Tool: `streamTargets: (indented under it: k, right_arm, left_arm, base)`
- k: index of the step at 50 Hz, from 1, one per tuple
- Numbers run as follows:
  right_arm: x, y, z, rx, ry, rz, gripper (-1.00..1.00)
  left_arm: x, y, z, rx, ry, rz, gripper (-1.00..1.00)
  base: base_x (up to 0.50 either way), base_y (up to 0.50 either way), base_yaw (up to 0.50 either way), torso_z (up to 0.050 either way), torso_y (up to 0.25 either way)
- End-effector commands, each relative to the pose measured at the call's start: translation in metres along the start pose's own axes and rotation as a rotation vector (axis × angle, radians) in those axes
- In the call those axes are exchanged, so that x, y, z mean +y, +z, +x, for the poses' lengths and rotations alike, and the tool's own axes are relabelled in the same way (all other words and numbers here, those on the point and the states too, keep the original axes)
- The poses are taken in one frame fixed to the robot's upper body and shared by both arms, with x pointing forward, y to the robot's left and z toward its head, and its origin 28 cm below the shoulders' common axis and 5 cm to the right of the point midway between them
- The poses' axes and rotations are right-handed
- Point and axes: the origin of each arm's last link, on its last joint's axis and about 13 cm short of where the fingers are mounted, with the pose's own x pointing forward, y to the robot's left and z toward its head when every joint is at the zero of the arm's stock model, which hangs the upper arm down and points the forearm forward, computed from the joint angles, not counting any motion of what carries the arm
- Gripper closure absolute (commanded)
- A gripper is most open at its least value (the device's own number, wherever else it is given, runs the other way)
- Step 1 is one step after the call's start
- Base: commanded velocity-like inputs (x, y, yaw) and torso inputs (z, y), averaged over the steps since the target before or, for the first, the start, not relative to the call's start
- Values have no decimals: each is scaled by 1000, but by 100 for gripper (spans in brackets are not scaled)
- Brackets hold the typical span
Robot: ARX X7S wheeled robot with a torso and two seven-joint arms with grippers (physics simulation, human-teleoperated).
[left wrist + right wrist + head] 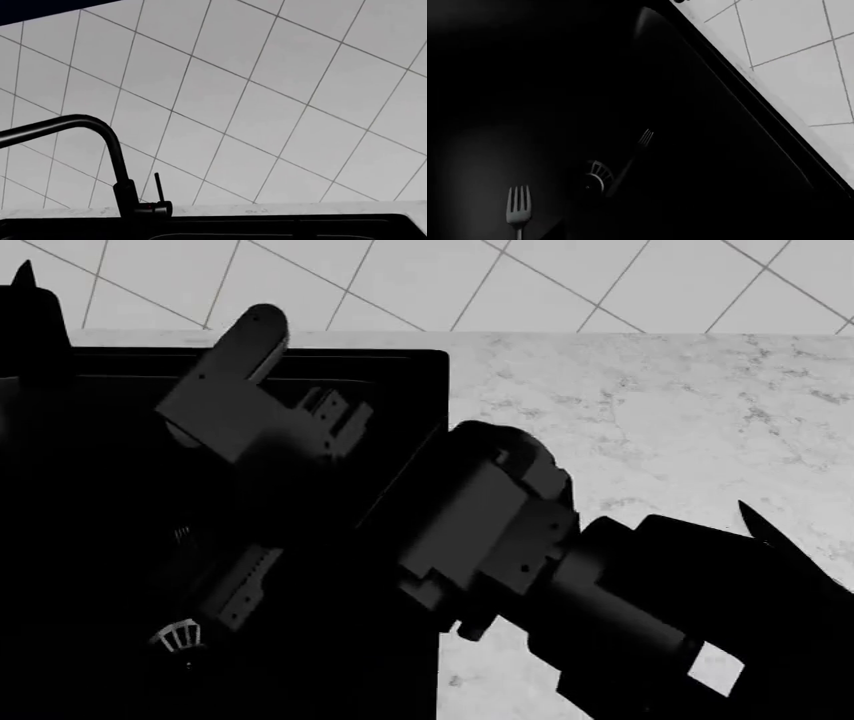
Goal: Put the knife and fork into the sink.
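Two forks [518,205] in sink [707,100], beside drain [594,177].

No legible text, seemingly, anywhere.

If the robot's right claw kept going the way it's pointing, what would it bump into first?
Probably the dark floor of the sink. The right wrist view looks down into the basin, with the drain strainer and two forks lying there. Depth is hard to judge in the black basin, and the gripper itself is out of view.
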Motion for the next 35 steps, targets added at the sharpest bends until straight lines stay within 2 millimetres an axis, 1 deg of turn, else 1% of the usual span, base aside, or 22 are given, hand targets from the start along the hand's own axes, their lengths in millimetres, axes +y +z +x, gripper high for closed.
streamTargets:
  k: [1, 2, 4, 7, 8, 9, 11, 12, 14, 15, 17, 20, 24, 25, 28, 30, 35]
  right_arm:
    - [-19, -8, -51, -43, -153, 67, -100]
    - [-18, -9, -55, -52, -155, 72, -100]
    - [-17, -12, -73, -85, -183, 111, -100]
    - [-16, -12, -90, -118, -246, 133, -100]
    - [-15, -11, -99, -147, -263, 160, -100]
    - [-15, -12, -103, -154, -286, 161, -100]
    - [-9, -11, -123, -204, -346, 196, -100]
    - [-7, -11, -127, -218, -347, 206, -100]
    - [1, -13, -144, -250, -388, 215, -100]
    - [3, -13, -148, -252, -393, 214, -100]
    - [9, -17, -163, -258, -438, 233, -100]
    - [13, -23, -182, -273, -492, 266, -100]
    - [15, -31, -208, -276, -586, 275, -100]
    - [15, -32, -210, -268, -601, 269, -100]
    - [23, -47, -230, -220, -670, 279, -100]
    - [28, -54, -237, -195, -687, 295, -100]
    - [36, -64, -257, -131, -727, 297, -100]
  left_arm:
    - [1, -1, 1, 5, 4, 1, -100]
    - [1, -1, 1, 5, 5, 1, -100]
    - [1, -1, 1, 5, 2, -1, -100]
    - [1, 1, 1, 2, 1, 0, -100]
    - [1, 2, 1, 0, 0, -2, -100]
    - [1, 2, 0, 0, -1, -1, -100]
    - [2, 0, 0, 0, 5, 3, -100]
    - [2, 0, 0, 1, 5, -1, -100]
    - [3, 0, -1, 3, 6, -1, -100]
    - [3, 1, -2, 2, 7, 0, -100]
    - [3, 1, -2, 0, 6, 0, -100]
    - [3, 1, -2, -1, 8, -1, -100]
    - [3, 2, -3, -6, 4, 0, -100]
    - [3, 2, -3, -6, 4, -1, -100]
    - [5, 3, -5, -6, 9, 0, -100]
    - [5, 3, -6, -5, 13, 0, -100]
    - [5, 2, -6, -3, 10, 1, -100]
  base:
    - [0, 0, 0, 0, 0]
    - [0, 0, 0, 0, 0]
    - [0, 0, 0, 0, 0]
    - [0, 0, 0, 0, 0]
    - [0, 0, 0, 0, 0]
    - [0, 0, 0, 0, 0]
    - [0, 0, 0, 0, 0]
    - [0, 0, 0, 0, 0]
    - [0, 0, 0, 0, 0]
    - [0, 0, 0, 0, 0]
    - [0, 0, 0, 0, 0]
    - [0, 0, 0, 0, 0]
    - [0, 0, 0, 0, 0]
    - [0, 0, 0, 0, 0]
    - [0, 0, 0, 0, 0]
    - [0, 0, 0, 0, 0]
    - [0, 0, 0, 0, 0]
